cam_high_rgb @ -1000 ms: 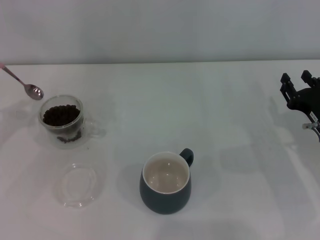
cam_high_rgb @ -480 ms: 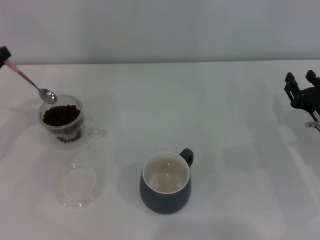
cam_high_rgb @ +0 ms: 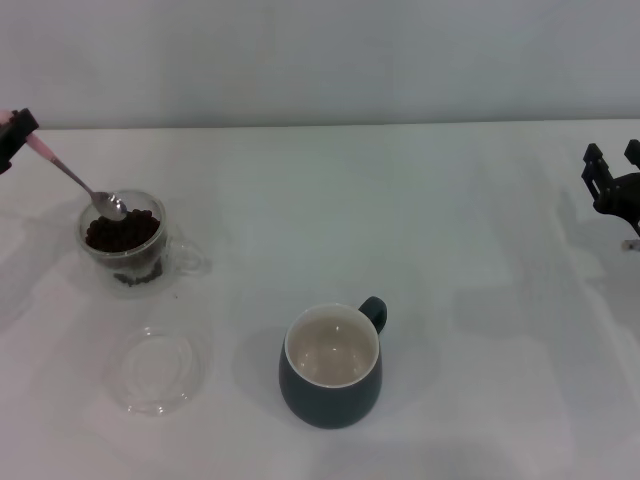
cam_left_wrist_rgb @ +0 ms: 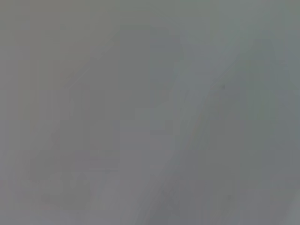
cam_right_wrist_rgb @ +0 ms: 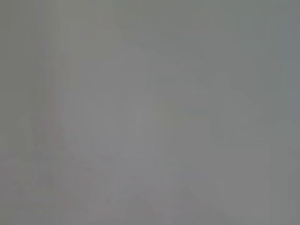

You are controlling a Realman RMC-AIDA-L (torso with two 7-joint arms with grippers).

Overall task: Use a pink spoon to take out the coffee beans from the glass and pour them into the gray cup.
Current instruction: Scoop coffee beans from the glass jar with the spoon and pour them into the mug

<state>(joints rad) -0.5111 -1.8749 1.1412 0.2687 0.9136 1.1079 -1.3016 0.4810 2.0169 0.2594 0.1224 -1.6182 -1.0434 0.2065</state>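
Note:
At the far left edge of the head view my left gripper [cam_high_rgb: 14, 134] is shut on the pale pink handle of the pink spoon [cam_high_rgb: 78, 178]. The spoon slants down to the right, and its metal bowl rests at the rim of the glass [cam_high_rgb: 126, 240], touching the top of the coffee beans [cam_high_rgb: 122, 233]. The gray cup [cam_high_rgb: 331, 366] stands front and centre with its cream inside bare and its handle to the back right. My right gripper [cam_high_rgb: 616, 172] hangs at the far right edge, away from everything. Both wrist views show only plain grey.
A flat clear glass saucer [cam_high_rgb: 155, 369] lies in front of the glass, to the left of the gray cup. A few beans show in the glass's lower wall. The white table [cam_high_rgb: 450, 230] ends at a pale wall behind.
The left gripper has carried the spoon to the right and down, from beside the glass to its bowl dipping onto the beans. The right gripper has drifted farther to the right edge.

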